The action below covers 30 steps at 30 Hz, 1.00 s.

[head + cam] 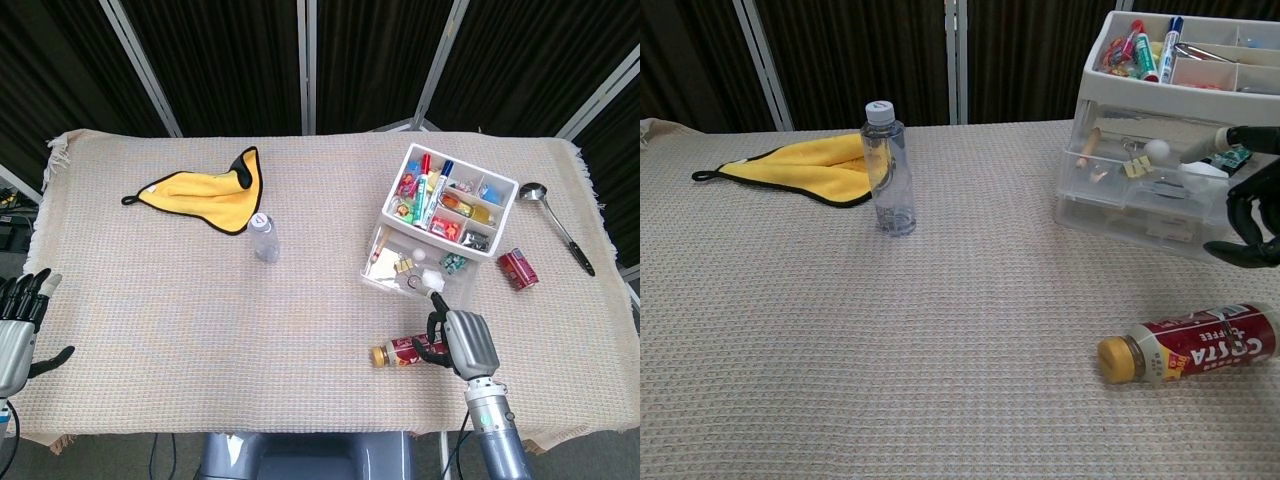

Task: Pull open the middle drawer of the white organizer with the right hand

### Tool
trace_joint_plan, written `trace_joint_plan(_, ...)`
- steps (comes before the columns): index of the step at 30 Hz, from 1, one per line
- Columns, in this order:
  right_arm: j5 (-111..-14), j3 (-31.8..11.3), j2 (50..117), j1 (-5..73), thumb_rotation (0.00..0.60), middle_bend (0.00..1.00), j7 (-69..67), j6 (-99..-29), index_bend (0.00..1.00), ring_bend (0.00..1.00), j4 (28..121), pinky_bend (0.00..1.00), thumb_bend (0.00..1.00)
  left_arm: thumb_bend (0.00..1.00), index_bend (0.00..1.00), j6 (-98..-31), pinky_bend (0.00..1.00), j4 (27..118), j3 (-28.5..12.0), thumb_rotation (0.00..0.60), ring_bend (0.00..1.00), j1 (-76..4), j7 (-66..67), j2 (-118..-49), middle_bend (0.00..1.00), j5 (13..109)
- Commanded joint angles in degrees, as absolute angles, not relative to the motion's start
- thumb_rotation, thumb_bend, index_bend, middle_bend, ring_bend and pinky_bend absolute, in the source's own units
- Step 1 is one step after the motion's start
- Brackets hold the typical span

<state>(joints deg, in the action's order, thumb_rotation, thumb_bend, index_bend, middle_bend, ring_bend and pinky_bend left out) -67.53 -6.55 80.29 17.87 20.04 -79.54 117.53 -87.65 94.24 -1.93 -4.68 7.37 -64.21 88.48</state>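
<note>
The white organizer (449, 203) (1160, 95) stands at the table's right, its top tray full of pens and small items. Its clear middle drawer (408, 267) (1137, 178) sticks out toward me, with clips and small bits inside. My right hand (459, 338) (1248, 214) is at the drawer's front right corner. Its fingers are curled, and one pale fingertip (1208, 146) hooks over the drawer's front rim. My left hand (20, 322) hangs with fingers spread and nothing in it, over the table's left edge.
A red coffee bottle (404, 351) (1193, 345) lies on its side just left of my right hand. A clear water bottle (264, 238) (888, 168) stands mid-table, with a yellow cloth (206, 188) (805, 163) behind it. A red can (517, 268) and a spoon (556, 222) lie right of the organizer.
</note>
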Motion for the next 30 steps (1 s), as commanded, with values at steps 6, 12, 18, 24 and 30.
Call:
trace_joint_plan(6, -69.8, -5.8, 80.0, 17.1, 0.6, 0.7, 20.1, -80.3, 0.2, 0.76, 118.2, 0.63, 0.2, 0.13, 0.0, -87.8, 0.0, 94.3, -1.9, 0.6, 0.0, -4.6, 7.4, -64.2, 0.0, 88.5)
trace_joint_plan(12, -72.2, -5.0, 79.2, 16.3, 0.6, 0.7, 20.4, -81.1, 0.2, 0.76, 119.5, 0.63, 0.17, 0.13, 0.0, -88.3, 0.0, 94.3, -2.1, 0.6, 0.0, -4.4, 7.3, -64.2, 0.0, 88.6)
trace_joint_plan(18, -73.5, -5.4, 77.4, 15.9, 0.6, 0.7, 21.1, -82.0, 0.2, 0.76, 121.5, 0.63, 0.08, 0.13, 0.0, -88.8, 0.0, 94.3, -2.2, 0.6, 0.0, -4.2, 7.1, -64.0, 0.0, 88.6)
trace_joint_plan(24, -71.8, -8.1, 74.0, 16.6, 0.6, 0.67, 24.9, -82.5, 0.2, 0.74, 124.5, 0.63, 0.01, 0.13, 0.0, -89.0, 0.0, 94.3, -2.2, 0.6, 0.0, -4.1, 7.3, -64.1, 0.0, 88.6)
trace_joint_plan(30, -68.4, -11.2, 70.1, 17.9, 0.6, 0.64, 29.2, -82.7, 0.15, 0.72, 128.1, 0.63, 0.0, 0.13, 0.0, -89.0, 0.0, 94.4, -2.3, 0.6, 0.0, -4.0, 7.5, -64.2, 0.0, 88.6)
